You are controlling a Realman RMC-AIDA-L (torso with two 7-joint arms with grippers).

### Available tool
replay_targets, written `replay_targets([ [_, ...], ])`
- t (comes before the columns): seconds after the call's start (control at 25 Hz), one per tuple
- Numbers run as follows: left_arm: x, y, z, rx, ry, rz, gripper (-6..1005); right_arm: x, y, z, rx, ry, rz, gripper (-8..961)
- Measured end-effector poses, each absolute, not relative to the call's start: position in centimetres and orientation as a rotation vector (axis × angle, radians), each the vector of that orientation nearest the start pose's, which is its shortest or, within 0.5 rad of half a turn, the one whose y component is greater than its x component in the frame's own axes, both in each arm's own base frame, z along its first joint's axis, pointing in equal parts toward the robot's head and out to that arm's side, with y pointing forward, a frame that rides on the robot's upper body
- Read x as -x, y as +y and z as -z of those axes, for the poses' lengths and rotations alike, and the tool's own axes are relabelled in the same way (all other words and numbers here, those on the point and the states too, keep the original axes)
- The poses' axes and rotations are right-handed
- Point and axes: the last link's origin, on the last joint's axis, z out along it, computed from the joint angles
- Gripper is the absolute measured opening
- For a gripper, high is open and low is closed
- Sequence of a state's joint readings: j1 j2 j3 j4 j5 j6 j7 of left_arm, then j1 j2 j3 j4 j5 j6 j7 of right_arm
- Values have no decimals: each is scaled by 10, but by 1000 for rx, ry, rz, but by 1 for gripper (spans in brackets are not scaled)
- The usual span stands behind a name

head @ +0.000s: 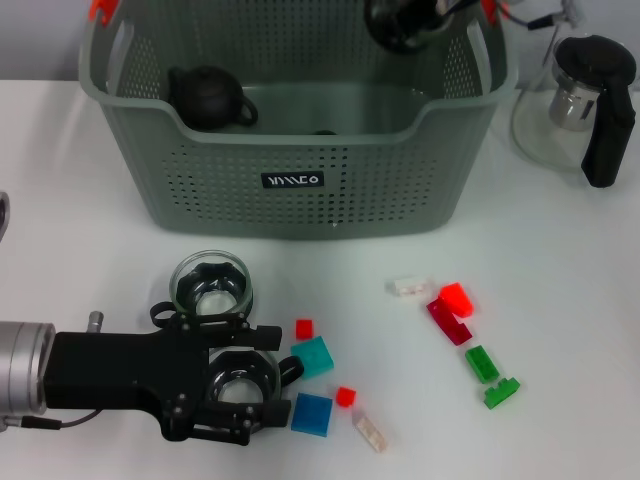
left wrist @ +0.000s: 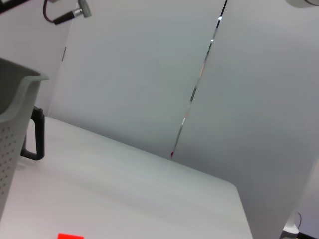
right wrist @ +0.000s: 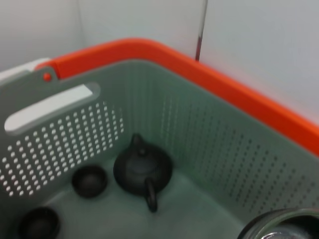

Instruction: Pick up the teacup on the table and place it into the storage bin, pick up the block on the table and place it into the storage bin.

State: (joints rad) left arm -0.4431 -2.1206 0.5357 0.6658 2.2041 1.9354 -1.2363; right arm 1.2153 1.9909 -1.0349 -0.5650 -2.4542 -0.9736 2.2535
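On the table: we have the left claw (head: 290, 368) lying low by the blue blocks, its fingers wide open.
Cup: a small glass teacup (head: 211, 285) sits just beside that claw, in front of the storage bin (head: 300, 170).
Handling: we judge it light, stiff, slippery and breakable; we take it across the rim, gently.
Block: the teal block (head: 314, 356) looks light and hard, flat sides good to pinch.
Right claw: up over the bin's far corner (head: 405, 25); nearly shut, most likely holding something.
Bin: a dark teapot (right wrist: 142, 169) and two small dark cups (right wrist: 89, 180) lie inside.
Surface: smooth white table, loose bricks scattered, glass kettle (head: 585, 100) beside the bin.
Room: plain pale wall behind.
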Motion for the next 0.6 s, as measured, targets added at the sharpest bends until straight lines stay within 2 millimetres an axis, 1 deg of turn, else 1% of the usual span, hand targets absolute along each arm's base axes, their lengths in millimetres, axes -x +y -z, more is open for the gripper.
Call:
replay_targets([
  [0.08,272,254,5,2963,-555,882,827,-76,497,15,2526,622,16,56],
  [0.2,273,255,6,2954,-556,876,827,-80,497,20,2518,628,29,56],
  [0.6,274,256,6,2942,-562,875,828,-93,494,30,2506,614,74,56],
])
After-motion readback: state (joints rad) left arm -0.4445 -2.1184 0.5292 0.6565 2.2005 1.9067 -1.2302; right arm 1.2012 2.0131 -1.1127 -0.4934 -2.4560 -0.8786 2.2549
